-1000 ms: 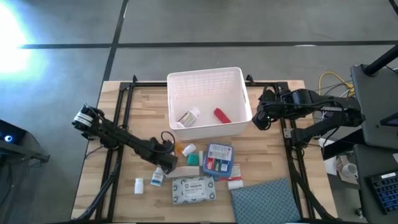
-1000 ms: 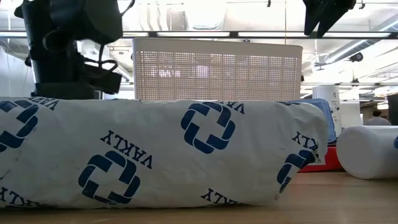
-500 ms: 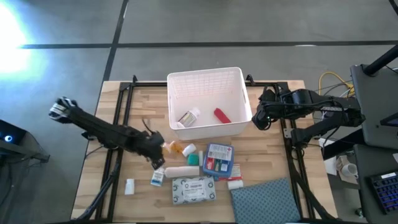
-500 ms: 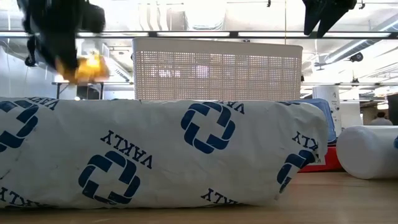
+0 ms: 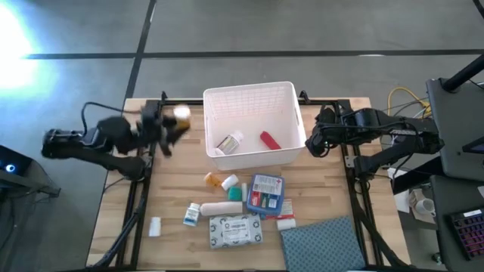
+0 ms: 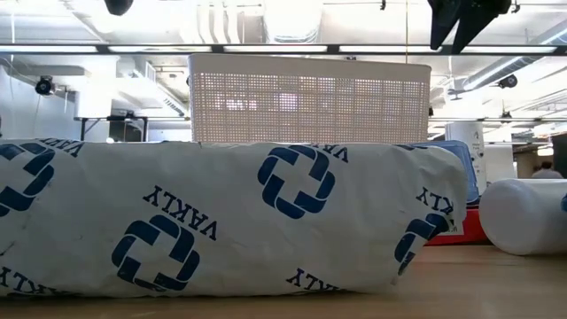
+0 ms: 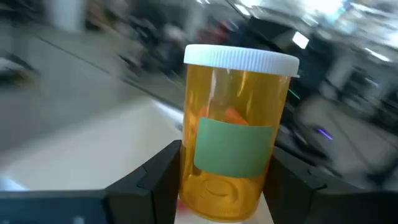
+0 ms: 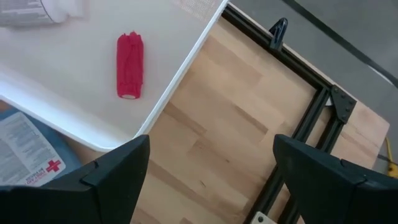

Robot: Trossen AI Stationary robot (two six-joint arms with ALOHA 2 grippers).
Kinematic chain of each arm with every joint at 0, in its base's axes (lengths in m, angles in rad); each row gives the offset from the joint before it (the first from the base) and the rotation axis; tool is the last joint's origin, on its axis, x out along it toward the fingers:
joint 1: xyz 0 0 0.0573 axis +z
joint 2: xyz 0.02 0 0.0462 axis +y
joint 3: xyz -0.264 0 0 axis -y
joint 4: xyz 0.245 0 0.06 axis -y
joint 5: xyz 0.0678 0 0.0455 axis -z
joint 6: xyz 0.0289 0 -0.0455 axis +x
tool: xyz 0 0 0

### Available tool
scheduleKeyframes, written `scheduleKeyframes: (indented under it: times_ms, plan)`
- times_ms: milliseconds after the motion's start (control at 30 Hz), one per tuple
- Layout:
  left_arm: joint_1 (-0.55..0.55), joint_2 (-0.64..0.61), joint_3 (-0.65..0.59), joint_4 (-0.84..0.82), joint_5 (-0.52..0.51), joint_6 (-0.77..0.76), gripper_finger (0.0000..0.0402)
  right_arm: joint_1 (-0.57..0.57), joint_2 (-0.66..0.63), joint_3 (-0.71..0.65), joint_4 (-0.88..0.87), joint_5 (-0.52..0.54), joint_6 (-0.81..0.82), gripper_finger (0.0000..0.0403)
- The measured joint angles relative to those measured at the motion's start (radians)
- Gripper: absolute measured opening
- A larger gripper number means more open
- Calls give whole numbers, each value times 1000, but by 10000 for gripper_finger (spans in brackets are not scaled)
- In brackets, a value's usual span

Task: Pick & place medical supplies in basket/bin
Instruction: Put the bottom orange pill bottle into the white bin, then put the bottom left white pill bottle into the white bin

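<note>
My left gripper (image 5: 171, 125) is raised over the table's far left part, just left of the white lattice basket (image 5: 283, 94), and is shut on an orange vial (image 7: 233, 143) with a white cap and a green label. A white pill bottle (image 5: 229, 142) and a red tube (image 5: 270, 140) lie on the basket's floor. A second orange vial (image 5: 212, 180), a white roll (image 5: 221, 207), small white bottles (image 5: 191, 214), the blue-red-white boxes (image 5: 265, 194) and the printed packet (image 5: 236, 230) lie on the table. My right gripper (image 8: 211, 180) hovers open by the basket's right wall. My left gripper pinches the orange vial's lower body (image 7: 186, 186) between its two fingers (image 7: 155, 180), one on each side. The vial is lifted clear of the table. In the wrist view it stands upright between the fingers, white cap (image 7: 241, 59) away from them.
A blue-grey textured cloth (image 5: 325, 242) lies at the table's near right corner. In the low view the packet (image 6: 221, 221) fills the foreground, with the basket (image 6: 310, 97) behind it. Black frame rails (image 8: 298, 130) run along the table's sides. Bare wood shows left of the supplies.
My left gripper has risen from among the supplies near the table's middle, carrying an orange vial up and toward the far left, to beside the basket's left wall. The small white bottle near the left rail has slid slightly leftward.
</note>
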Motion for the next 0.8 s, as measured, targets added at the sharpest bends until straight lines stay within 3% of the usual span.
scheduleKeyframes:
  times_ms: [67,233,300,467,667,800]
  plan:
    - [122,45,1,32,102,7,171,0,0,0,2,0,13,329]
    - [359,249,4,178,506,-81,171,1,0,3,59,-11,82,329]
    - [407,359,26,218,574,-96,171,2,0,12,100,-12,82,329]
    - [419,563,201,123,591,-84,207,6,0,29,138,-11,83,329]
    - [419,725,495,-289,543,72,302,6,0,34,208,30,75,329]
    - [409,774,710,-635,503,219,332,5,0,34,226,45,29,329]
